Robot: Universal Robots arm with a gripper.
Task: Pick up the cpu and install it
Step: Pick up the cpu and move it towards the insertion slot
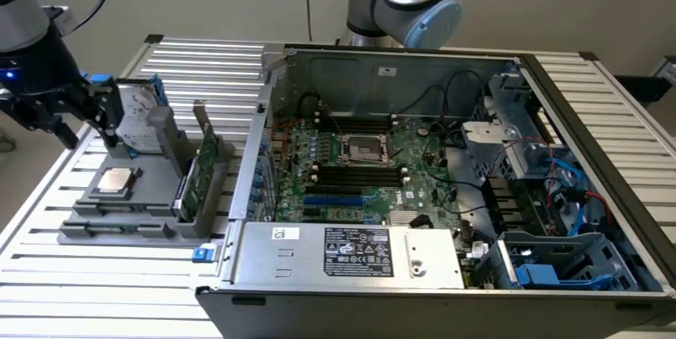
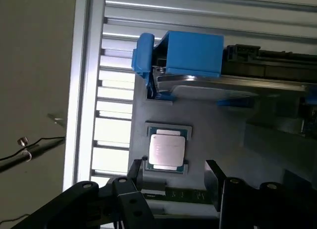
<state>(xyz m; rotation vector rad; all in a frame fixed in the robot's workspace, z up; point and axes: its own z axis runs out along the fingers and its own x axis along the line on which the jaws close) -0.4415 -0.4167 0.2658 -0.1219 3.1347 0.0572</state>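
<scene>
- Hand: black and two-fingered. It hangs over the grey fixture on the slatted table, at the exterior view's left. The wrist view shows its fingers spread wide with nothing between them.
- The cpu: a small silvery square with a pale rim. It lies flat in a recess of the fixture, below the hand and just ahead of the fingertips, touching neither. It is not yet picked up.
- Hard drive: stands on edge in a blue bracket, just beside the hand and beyond the cpu.
- One green board: upright in the fixture, to the right of the cpu in the exterior view. It looks like an expansion card, though seen edge-on this is uncertain.
- Open computer case: well apart from the hand, toward the exterior view's right. The socket frame on the motherboard inside looks empty.
- Step in hand, judged: lining the hand up over the cpu. Done well, the chip sits centred between the fingers, the fingers stand square to two opposite edges, and the pads meet the pale rim. The hand must also stay clear of the recess walls and the hard drive.
- Count: one hand with two fingers, one cpu, one hard drive, two green boards, one fixture, one case, one socket frame.
</scene>
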